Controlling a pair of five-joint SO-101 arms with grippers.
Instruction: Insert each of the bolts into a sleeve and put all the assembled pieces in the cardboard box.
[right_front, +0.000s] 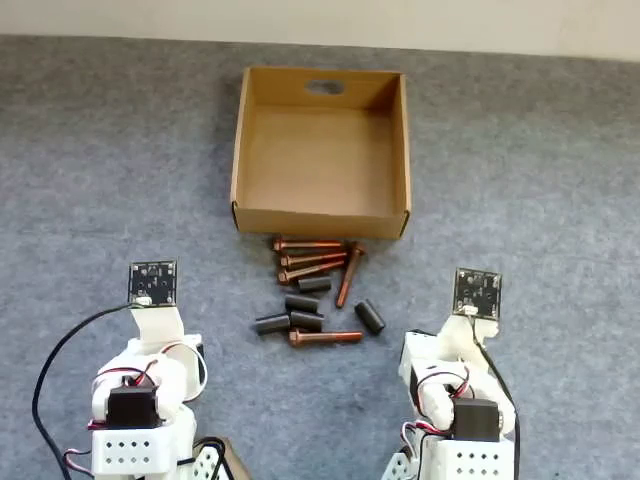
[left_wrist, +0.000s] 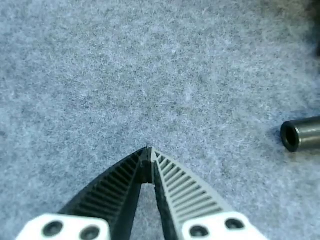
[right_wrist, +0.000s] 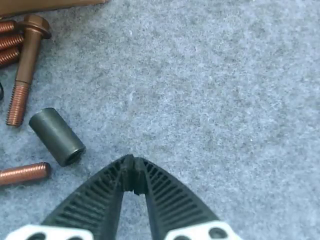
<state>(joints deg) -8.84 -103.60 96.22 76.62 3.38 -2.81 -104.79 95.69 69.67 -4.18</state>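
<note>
Several copper bolts (right_front: 308, 244) and black sleeves (right_front: 371, 316) lie loose on the grey carpet just in front of the open cardboard box (right_front: 240, 150). One bolt (right_front: 326, 337) lies nearest the arms, beside a sleeve (right_front: 271, 323). My left gripper (left_wrist: 149, 151) is shut and empty above bare carpet, left of the pile, with a sleeve end (left_wrist: 301, 134) off to its side. My right gripper (right_wrist: 132, 161) is shut and empty too, close to a black sleeve (right_wrist: 56, 136), a bolt's threaded end (right_wrist: 24, 173) and an upright-lying bolt (right_wrist: 25, 65).
The box holds nothing and has a hand slot (right_front: 323, 87) in its far wall. Both arm bases (right_front: 140, 415) (right_front: 462, 420) sit at the near edge of the table. Bare carpet stretches to the left and right of the pile.
</note>
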